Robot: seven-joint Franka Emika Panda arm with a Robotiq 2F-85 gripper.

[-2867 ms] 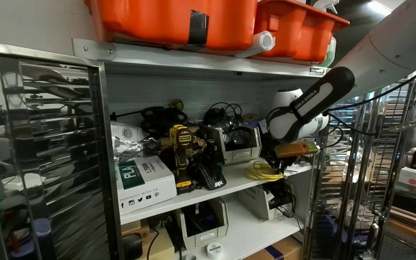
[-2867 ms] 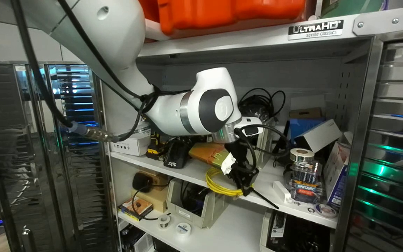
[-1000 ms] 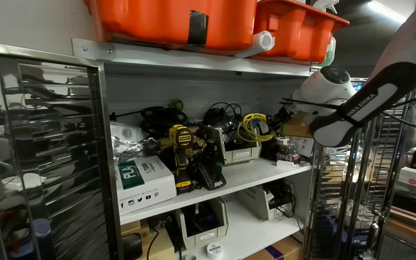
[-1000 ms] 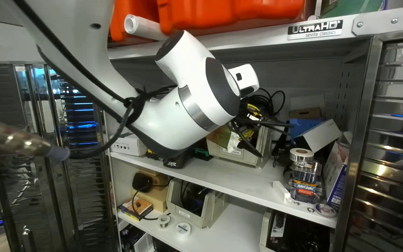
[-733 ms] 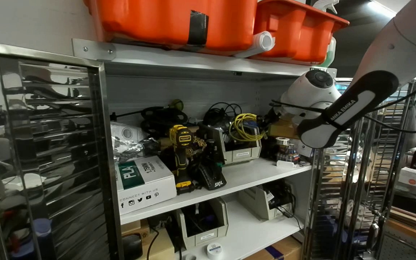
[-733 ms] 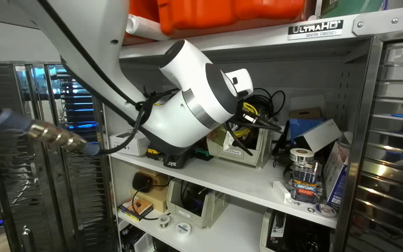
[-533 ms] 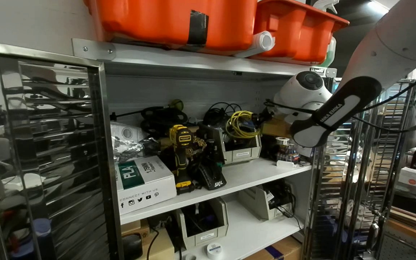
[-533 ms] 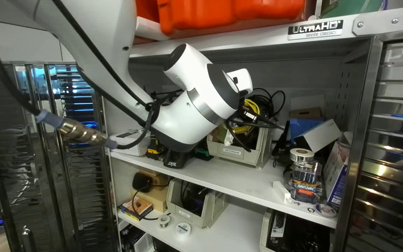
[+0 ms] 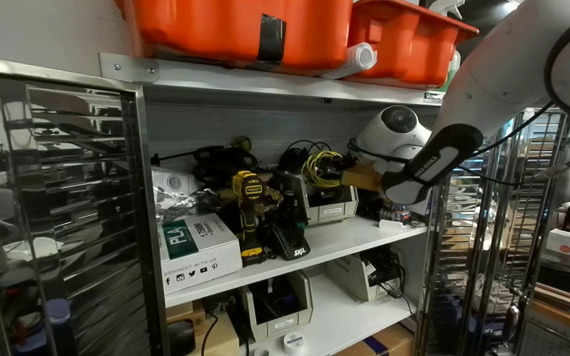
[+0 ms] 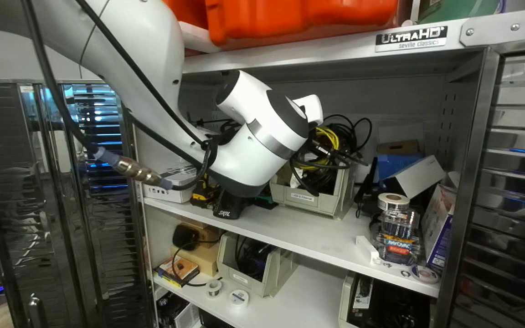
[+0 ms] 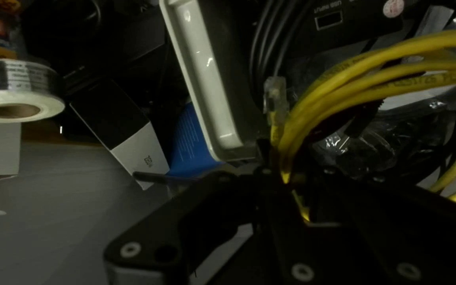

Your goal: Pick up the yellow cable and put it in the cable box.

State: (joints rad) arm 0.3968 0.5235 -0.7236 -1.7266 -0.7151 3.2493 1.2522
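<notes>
The yellow cable is a coiled bundle. It hangs from my gripper, which is shut on one end of the coil in the wrist view. A clear plug stands up beside the pinched strands. The cable box is a grey open bin on the middle shelf, with black cables inside. It also shows in an exterior view with a label on its front. The coil is over the bin's opening, its lower loops near the contents; I cannot tell whether they touch. In an exterior view the wrist partly hides the cable.
A yellow drill and a black charger stand beside the bin. Batteries and a tape roll stand on its other side. The upper shelf edge runs above the arm. Another bin is below.
The cable was lifted from the shelf's front edge beside the bin. Over the last second my gripper carried it sideways and deeper, over the bin, staying shut.
</notes>
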